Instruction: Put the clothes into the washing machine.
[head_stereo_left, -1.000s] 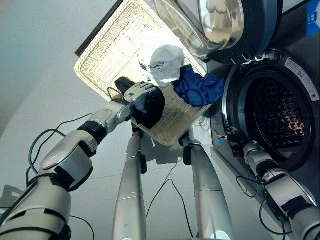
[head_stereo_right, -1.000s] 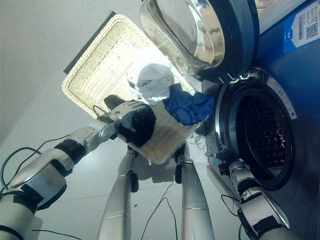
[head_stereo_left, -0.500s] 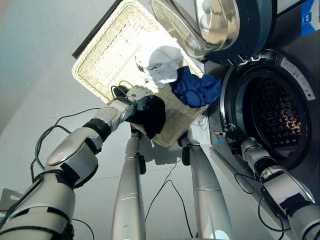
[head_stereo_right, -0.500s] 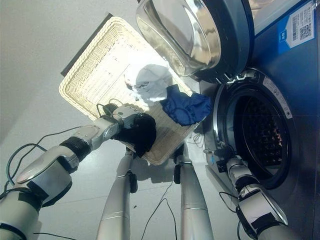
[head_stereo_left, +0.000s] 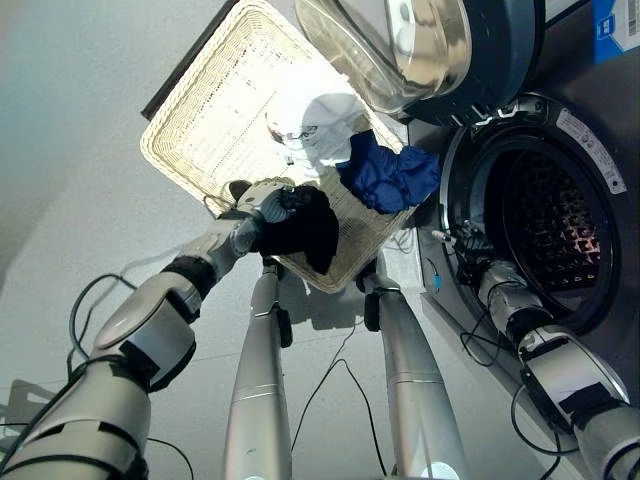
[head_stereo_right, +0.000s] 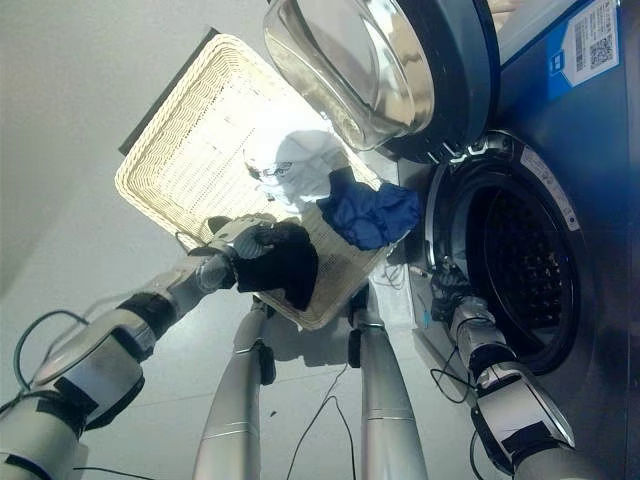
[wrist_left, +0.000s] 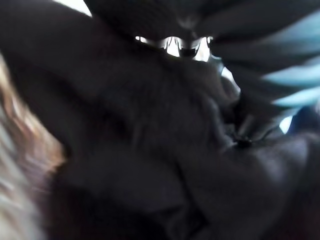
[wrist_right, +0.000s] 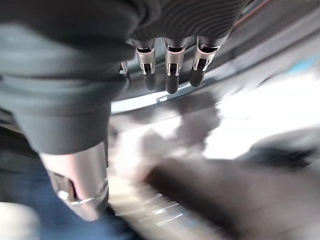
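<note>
I am gripping the black garment (head_stereo_left: 305, 228) in my left hand (head_stereo_left: 268, 205), fingers half buried in cloth.

It is hanging over the wicker basket (head_stereo_left: 215, 120) edge; my right hand (head_stereo_left: 468, 246), fingers spread, is moving at the washing machine (head_stereo_left: 545, 215) drum rim, opening unobstructed.

We've gripped the black garment (head_stereo_left: 305, 226) with our left robot hand (head_stereo_left: 272, 200).

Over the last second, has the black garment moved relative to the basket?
Barely. The left robot hand has closed on the black garment in nearly the same spot.
</note>
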